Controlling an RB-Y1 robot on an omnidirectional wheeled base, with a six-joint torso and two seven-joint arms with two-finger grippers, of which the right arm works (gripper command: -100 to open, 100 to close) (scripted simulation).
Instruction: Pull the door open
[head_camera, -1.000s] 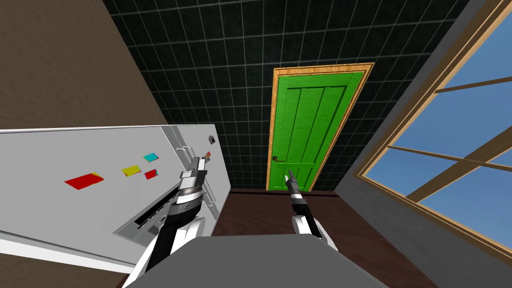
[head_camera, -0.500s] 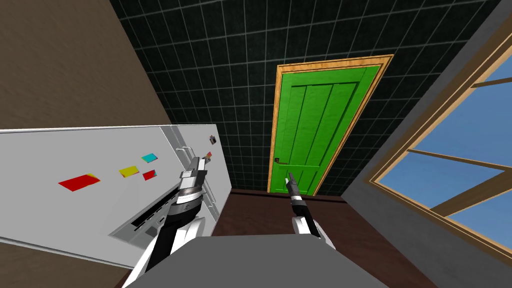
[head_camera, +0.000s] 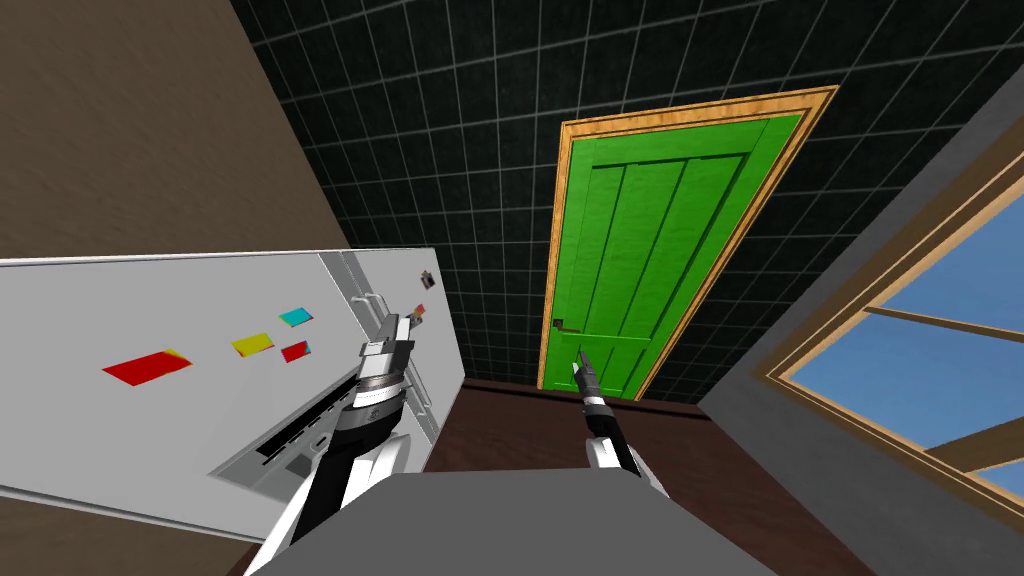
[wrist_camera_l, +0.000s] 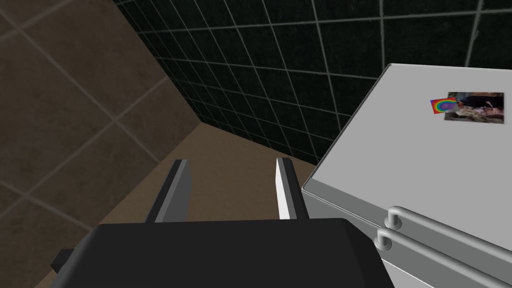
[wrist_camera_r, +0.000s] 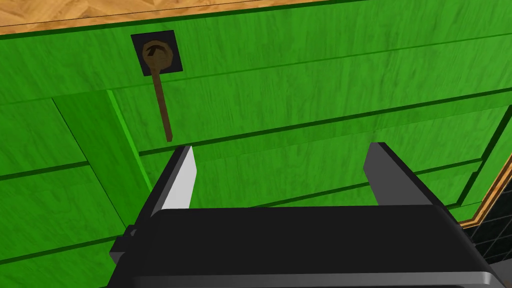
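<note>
A dark tiled wall (head_camera: 450, 150) runs across ahead of me, meeting a brown wall (head_camera: 120, 130) on my left. A light grey fridge (head_camera: 200, 300) stands against that side, and a wood-framed window (head_camera: 800, 385) on my right shows blue. The green door (head_camera: 650, 260) is set in the tiled wall, shut within its pale wooden frame (head_camera: 700, 108), ahead and a little to my right, above a strip of dark brown floor (head_camera: 520, 430).

My left pincer (head_camera: 393, 325) is raised beside the fridge's upper corner, near its two bar handles (wrist_camera_l: 440, 235). Its fingers are apart with nothing between them.

My right pincer (head_camera: 579, 358) points at the door's upper panels, fingers spread wide and holding nothing. The brown lever handle (wrist_camera_r: 161, 105) hangs from a dark square plate (wrist_camera_r: 156, 52). Its end lies just beyond one fingertip (wrist_camera_r: 184, 155), outside the gap and not touched.

Small coloured magnets (head_camera: 252, 344) dot the fridge front.
</note>
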